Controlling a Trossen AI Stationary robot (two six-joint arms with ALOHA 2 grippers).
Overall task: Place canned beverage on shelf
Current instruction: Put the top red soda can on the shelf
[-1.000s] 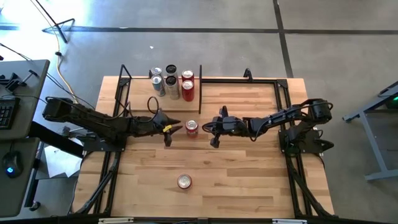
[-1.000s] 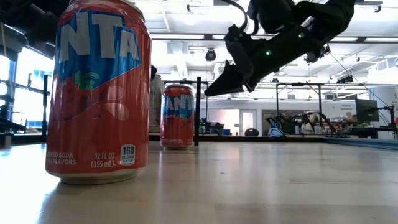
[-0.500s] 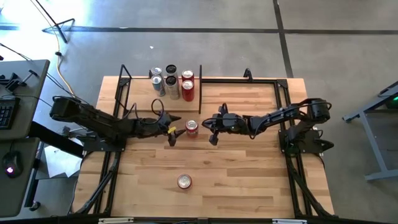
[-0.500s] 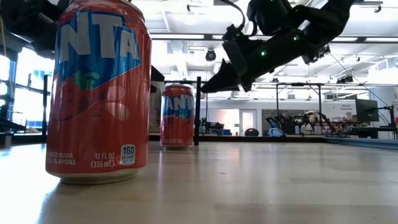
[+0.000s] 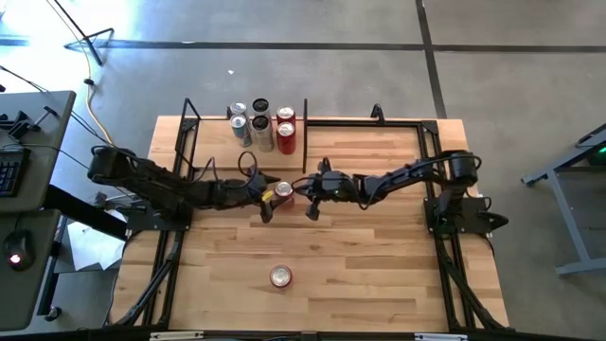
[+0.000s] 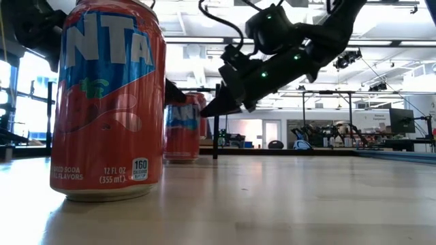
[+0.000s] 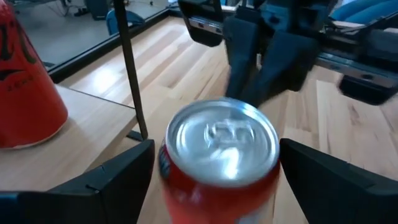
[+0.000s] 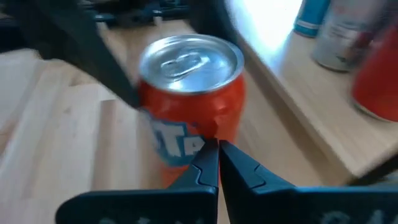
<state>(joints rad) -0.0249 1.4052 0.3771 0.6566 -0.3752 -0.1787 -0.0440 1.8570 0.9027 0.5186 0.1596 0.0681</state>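
Both grippers have closed in on the Fanta can (image 5: 283, 190): left gripper (image 5: 268, 196) apart, right gripper (image 8: 217, 163) together.

Grey concrete floor (image 5: 312, 66) all around the slatted wooden desk (image 5: 379, 275), crossed by dark seam lines and lit brightly at the far left. At the left edge, a dark side table (image 5: 28, 189) with a keyboard (image 5: 8, 170) and a mouse (image 5: 13, 258), plus a black stand base (image 5: 90, 38) and trailing cables on the floor; at the right, a grey metal frame (image 5: 568, 180). Beyond the desk in the low view, a bright white room with ceiling lights (image 6: 197, 51), a window (image 6: 30, 95) on the left and cluttered workbenches (image 6: 340, 144) far off on the right.
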